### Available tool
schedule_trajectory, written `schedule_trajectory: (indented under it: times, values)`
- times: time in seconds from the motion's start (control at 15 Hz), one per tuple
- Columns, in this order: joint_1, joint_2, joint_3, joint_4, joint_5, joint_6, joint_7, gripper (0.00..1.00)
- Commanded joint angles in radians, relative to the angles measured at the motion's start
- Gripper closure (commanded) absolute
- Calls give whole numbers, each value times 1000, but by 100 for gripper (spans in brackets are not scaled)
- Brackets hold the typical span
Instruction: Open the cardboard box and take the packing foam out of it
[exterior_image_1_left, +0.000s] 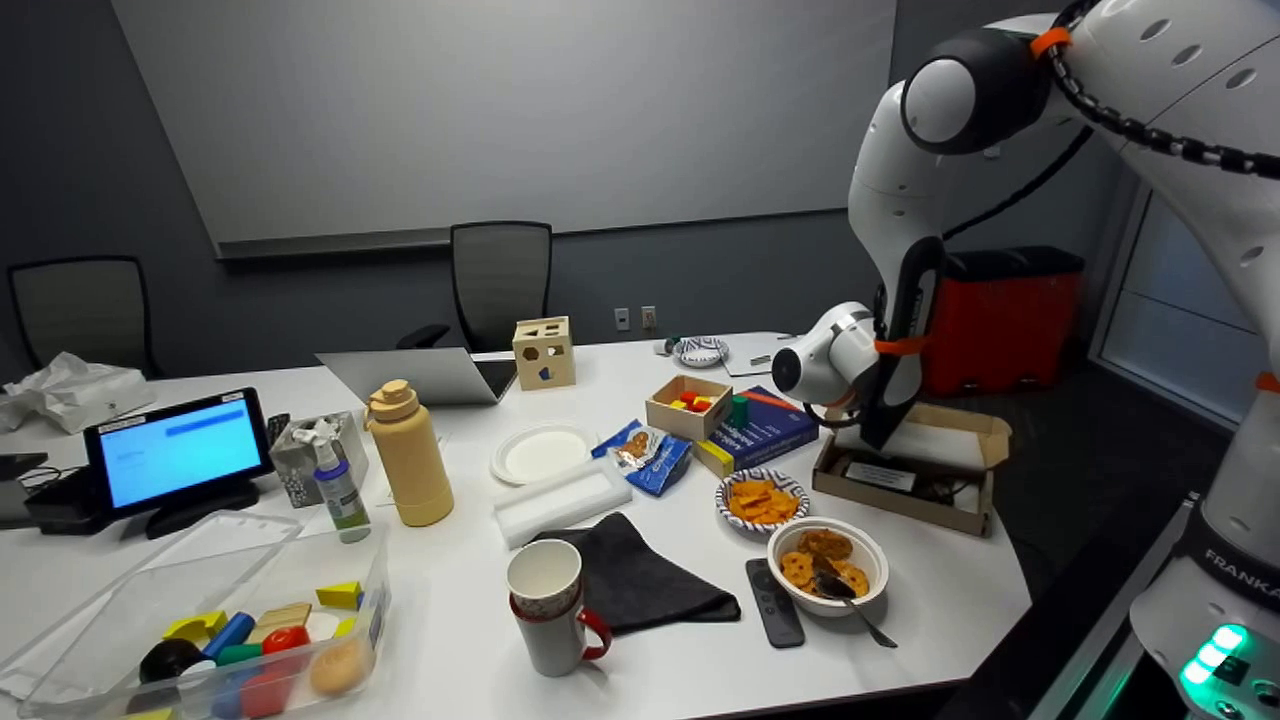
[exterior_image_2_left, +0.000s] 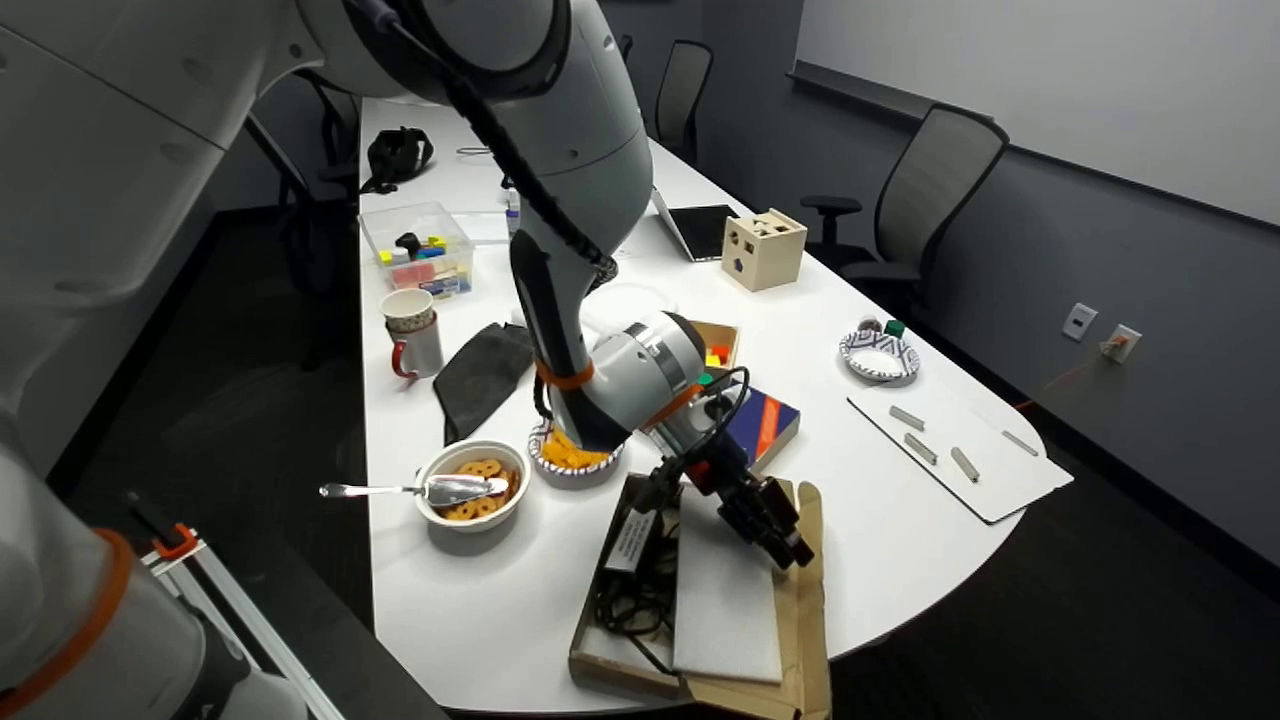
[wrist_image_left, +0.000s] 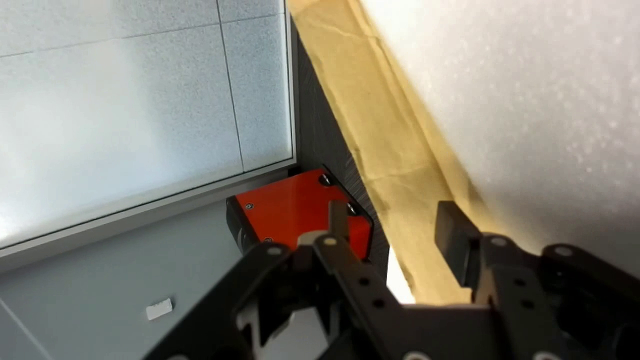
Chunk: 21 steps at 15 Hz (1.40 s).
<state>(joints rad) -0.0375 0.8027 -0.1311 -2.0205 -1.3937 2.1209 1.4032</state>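
The brown cardboard box (exterior_image_1_left: 900, 504) stands with its lid flap open at the table's end; it also shows in an exterior view (exterior_image_2_left: 814, 610). The packing foam (exterior_image_2_left: 727, 600), a flat white slab, lies in the box beside black cables and a labelled adapter; it shows in an exterior view (exterior_image_1_left: 932, 443) too. My gripper (exterior_image_2_left: 785, 530) is open and empty at the foam's edge on the flap side. In the wrist view, the flap (wrist_image_left: 395, 145) runs between my open fingers (wrist_image_left: 395, 217), with the foam (wrist_image_left: 540, 115) at right. Touching cannot be told. The arm hides the gripper in an exterior view.
A white food bowl (exterior_image_2_left: 435, 505) with a spoon and a patterned bowl (exterior_image_1_left: 722, 507) stand near the box. A blue book (exterior_image_1_left: 770, 430) and a wooden box (exterior_image_1_left: 680, 423) lie behind. A red bin (exterior_image_1_left: 1000, 330) stands beyond the table edge. A whiteboard sheet (exterior_image_2_left: 985, 500) lies nearby.
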Motion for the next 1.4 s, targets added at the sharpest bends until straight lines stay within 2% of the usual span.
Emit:
schedule_trajectory:
  times: [0.0, 0.2, 0.27, 0.6, 0.8, 1.33]
  values:
    - [-35, -83, 49, 4, 73, -13, -70, 24]
    - [-17, -154, 81, 2, 185, -44, -154, 1]
    - [-6, -167, 91, 6, 222, -58, -178, 0]
    - [59, -172, 130, 18, 385, -162, -255, 0]
    - [99, -131, 128, 20, 422, -188, -229, 0]
    - [117, -18, 110, 52, 402, -68, -156, 0]
